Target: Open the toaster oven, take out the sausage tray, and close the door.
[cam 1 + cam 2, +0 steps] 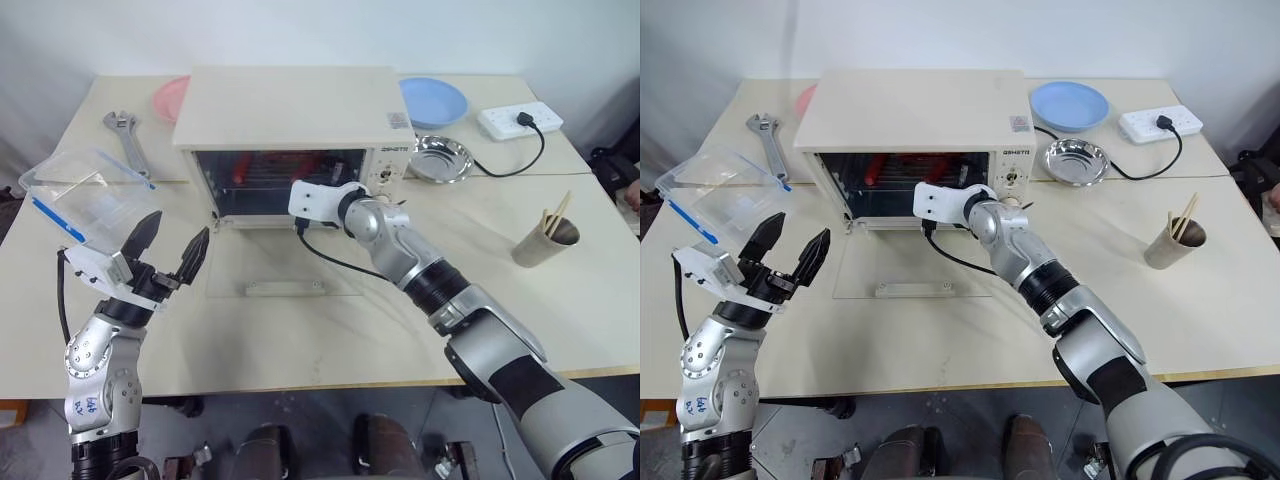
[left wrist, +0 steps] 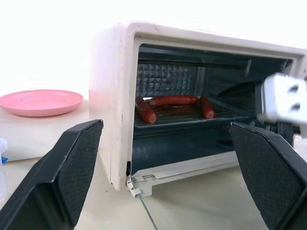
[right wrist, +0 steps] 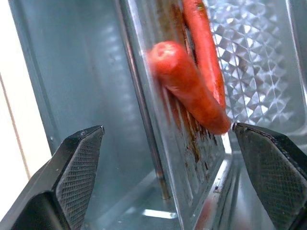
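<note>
The silvery metal sausage tray (image 2: pixel 184 114) with three red sausages sits inside the cream-white toaster oven (image 1: pixel 290 120), whose glass door (image 1: pixel 285 270) lies flat open. Rigid, thin and probably slick, it is best pinched at its front rim; the right gripper (image 3: pixel 165 177) is spread wide around that edge, while the left gripper (image 1: pixel 170 252) hangs wide and empty.

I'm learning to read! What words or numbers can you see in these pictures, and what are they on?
Dark brand lettering on the toaster oven, above its knobs: too small to read.
Small label on the oven's top, near its right front corner: too small to read.
Blue handwriting on the left arm: scribbled, not readable.
</note>
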You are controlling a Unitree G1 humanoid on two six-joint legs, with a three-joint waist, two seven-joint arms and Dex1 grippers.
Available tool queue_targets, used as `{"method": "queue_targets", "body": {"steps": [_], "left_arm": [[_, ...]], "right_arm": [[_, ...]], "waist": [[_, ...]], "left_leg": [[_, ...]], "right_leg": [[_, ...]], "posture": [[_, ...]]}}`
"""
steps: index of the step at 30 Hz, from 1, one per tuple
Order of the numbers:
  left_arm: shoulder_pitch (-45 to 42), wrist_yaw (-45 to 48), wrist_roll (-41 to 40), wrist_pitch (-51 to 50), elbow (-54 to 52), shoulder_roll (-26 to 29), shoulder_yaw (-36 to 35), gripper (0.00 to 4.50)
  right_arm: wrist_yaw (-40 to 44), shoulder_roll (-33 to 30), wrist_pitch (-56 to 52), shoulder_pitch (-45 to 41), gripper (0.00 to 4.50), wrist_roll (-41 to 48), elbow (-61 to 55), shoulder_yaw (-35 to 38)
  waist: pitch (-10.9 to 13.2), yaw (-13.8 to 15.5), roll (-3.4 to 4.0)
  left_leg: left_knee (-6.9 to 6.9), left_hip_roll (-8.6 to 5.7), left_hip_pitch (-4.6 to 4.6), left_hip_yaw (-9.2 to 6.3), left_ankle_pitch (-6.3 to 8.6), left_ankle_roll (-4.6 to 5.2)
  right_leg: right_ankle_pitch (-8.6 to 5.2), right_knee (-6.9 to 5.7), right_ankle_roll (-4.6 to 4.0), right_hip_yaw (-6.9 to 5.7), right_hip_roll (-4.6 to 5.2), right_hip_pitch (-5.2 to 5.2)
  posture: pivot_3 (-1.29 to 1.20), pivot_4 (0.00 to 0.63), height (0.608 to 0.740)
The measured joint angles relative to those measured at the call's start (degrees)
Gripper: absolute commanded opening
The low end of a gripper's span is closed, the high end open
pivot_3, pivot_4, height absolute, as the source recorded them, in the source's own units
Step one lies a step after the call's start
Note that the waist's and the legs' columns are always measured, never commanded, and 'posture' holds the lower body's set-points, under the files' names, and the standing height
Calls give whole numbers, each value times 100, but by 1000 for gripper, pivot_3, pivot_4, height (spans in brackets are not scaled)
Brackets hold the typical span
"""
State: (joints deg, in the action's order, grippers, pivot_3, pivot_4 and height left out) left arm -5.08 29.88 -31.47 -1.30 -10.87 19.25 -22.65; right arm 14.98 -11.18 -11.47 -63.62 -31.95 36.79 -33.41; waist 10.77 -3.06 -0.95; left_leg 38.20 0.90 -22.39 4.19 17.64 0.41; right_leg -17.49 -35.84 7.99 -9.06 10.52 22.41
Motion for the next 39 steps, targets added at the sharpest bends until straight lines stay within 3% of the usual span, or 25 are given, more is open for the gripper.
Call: {"method": "queue_targets", "body": {"steps": [11, 27, 39], "left_arm": [[-47, -28, -84, -304, -48, 64, 26, 4500], [-703, -89, -20, -505, 282, 127, 241, 4500], [-476, -29, -166, -715, 173, 309, 101, 4500]], "right_arm": [[-48, 78, -520, 50, 50, -523, -290, -11], [575, -171, -894, 1191, 19, -1280, -2342, 2], [846, -305, -1046, 1896, 19, -1684, -3448, 19]], "waist": [[0, 5, 0], [-1, 55, -2], [-1, 64, -3]], "left_leg": [[-1, 0, 0, 0, 0, -1], [-13, 1, -2, -2, 1, -4], [-17, 1, -2, -2, 2, -5]], "right_leg": [[0, 1, 0, 0, -1, 0], [0, 16, 0, -2, -9, 1], [0, 22, 0, -1, -9, 2]], "posture": [[0, 150, 740], [0, 150, 740], [0, 150, 740]]}}
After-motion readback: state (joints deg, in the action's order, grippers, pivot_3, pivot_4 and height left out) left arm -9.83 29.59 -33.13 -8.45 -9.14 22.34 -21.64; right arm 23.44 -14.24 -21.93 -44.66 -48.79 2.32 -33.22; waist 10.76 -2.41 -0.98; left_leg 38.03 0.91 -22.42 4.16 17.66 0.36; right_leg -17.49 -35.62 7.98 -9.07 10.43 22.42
